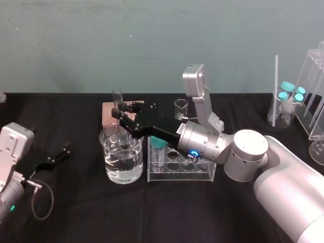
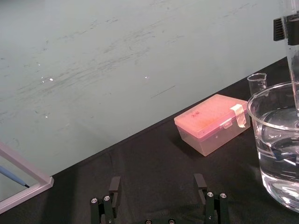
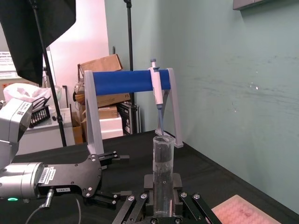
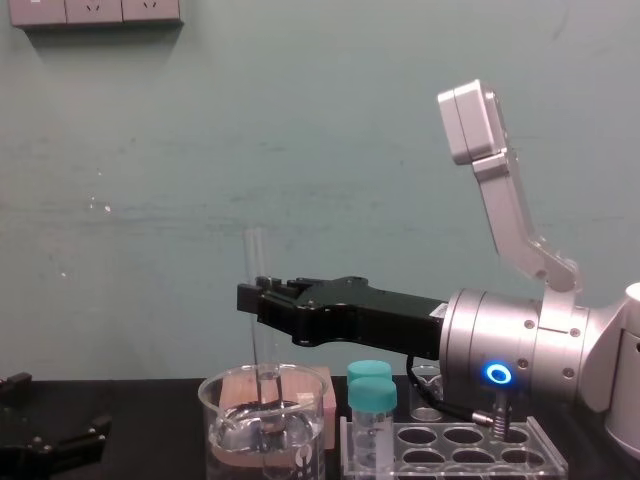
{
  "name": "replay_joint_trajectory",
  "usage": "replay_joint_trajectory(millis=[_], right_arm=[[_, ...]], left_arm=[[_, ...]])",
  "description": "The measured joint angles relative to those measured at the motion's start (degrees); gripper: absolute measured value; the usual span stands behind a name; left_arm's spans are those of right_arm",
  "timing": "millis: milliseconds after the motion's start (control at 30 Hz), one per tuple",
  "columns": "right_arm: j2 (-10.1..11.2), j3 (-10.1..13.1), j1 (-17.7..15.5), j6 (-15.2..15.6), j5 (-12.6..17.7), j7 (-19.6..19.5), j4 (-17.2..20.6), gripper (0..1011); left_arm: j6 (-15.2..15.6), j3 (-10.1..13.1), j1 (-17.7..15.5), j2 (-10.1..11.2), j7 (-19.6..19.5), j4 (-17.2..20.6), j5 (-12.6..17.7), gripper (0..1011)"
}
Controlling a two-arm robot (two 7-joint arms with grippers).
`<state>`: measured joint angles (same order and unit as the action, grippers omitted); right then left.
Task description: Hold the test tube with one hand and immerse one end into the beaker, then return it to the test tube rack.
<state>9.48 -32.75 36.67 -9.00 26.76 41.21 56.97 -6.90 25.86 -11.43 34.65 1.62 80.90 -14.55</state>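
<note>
Holding hand: right gripper [image 1: 119,112] over the beaker [image 1: 112,171], fingers clamped on the test tube [image 4: 256,262].
Idle hand: left gripper [image 2: 158,183] at the worktop's [image 1: 76,217] left, fingers apart.
Beaker: just beside the test tube rack [image 1: 201,173].
Test tube: upright, lower end in the beaker's liquid.

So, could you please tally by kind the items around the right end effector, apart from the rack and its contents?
Beakers: 2, large beaker and small beaker
Test tubes: 1, the test tube, held in the large beaker by the right end effector
Boxes: 1, the pink box
Total: 4
The left end effector sits open at far left.
</note>
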Motion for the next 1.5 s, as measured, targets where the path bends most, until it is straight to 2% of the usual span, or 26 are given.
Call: replay_joint_trajectory(millis=[1500], right_arm=[[0.43,0.01,-0.39,0.18,0.15,-0.14,0.85,224]], left_arm=[[0.0,0.0,0.0,0.0,0.0,0.0,0.0,1000]])
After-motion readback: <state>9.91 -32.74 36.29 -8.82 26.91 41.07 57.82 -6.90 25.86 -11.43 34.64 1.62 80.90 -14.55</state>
